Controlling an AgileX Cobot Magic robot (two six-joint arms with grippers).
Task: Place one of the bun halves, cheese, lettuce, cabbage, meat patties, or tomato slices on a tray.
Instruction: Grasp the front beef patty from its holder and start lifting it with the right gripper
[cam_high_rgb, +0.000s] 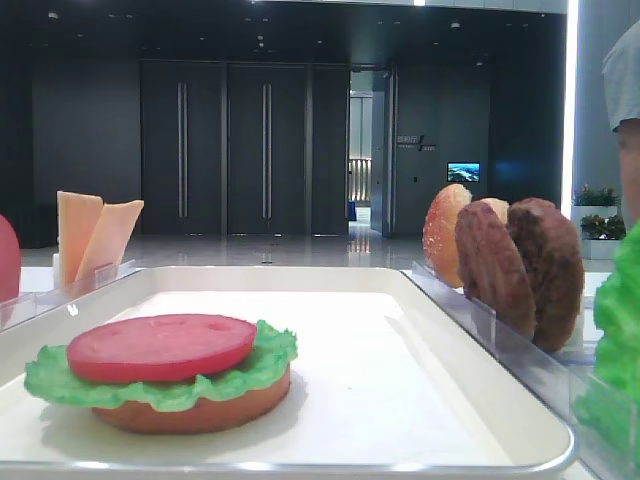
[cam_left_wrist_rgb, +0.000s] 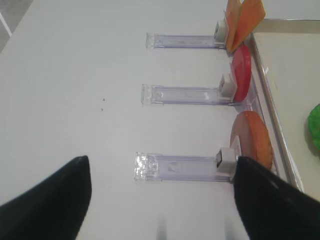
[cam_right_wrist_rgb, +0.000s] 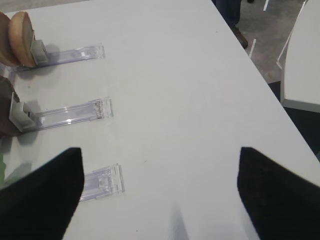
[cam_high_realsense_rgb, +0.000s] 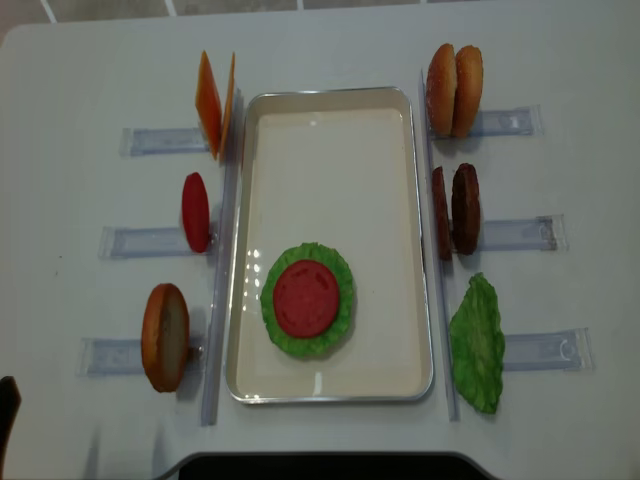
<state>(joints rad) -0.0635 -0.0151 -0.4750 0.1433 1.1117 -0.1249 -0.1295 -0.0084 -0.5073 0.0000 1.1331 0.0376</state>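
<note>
On the white tray (cam_high_realsense_rgb: 330, 140) lies a stack: flat bun base (cam_high_rgb: 200, 412), lettuce (cam_high_realsense_rgb: 345, 312), tomato slice (cam_high_realsense_rgb: 306, 298) on top. Left of the tray, cheese (cam_high_realsense_rgb: 215, 105), a tomato slice (cam_high_realsense_rgb: 196, 212) and a bun half (cam_high_realsense_rgb: 166, 336) stand in holders. On its right stand two bun halves (cam_high_realsense_rgb: 455, 90), two meat patties (cam_high_realsense_rgb: 457, 208) and a lettuce leaf (cam_high_realsense_rgb: 478, 342). My left gripper (cam_left_wrist_rgb: 162, 200) hangs open over the table beside the bun half (cam_left_wrist_rgb: 252, 142). My right gripper (cam_right_wrist_rgb: 160, 195) is open over bare table, empty.
Clear plastic holders (cam_left_wrist_rgb: 175, 166) (cam_right_wrist_rgb: 102, 181) stick out sideways from both long sides of the tray. The table edge (cam_right_wrist_rgb: 260, 75) runs close on the right in the right wrist view, with floor beyond. A dark robot base (cam_high_realsense_rgb: 330, 468) sits at the front edge.
</note>
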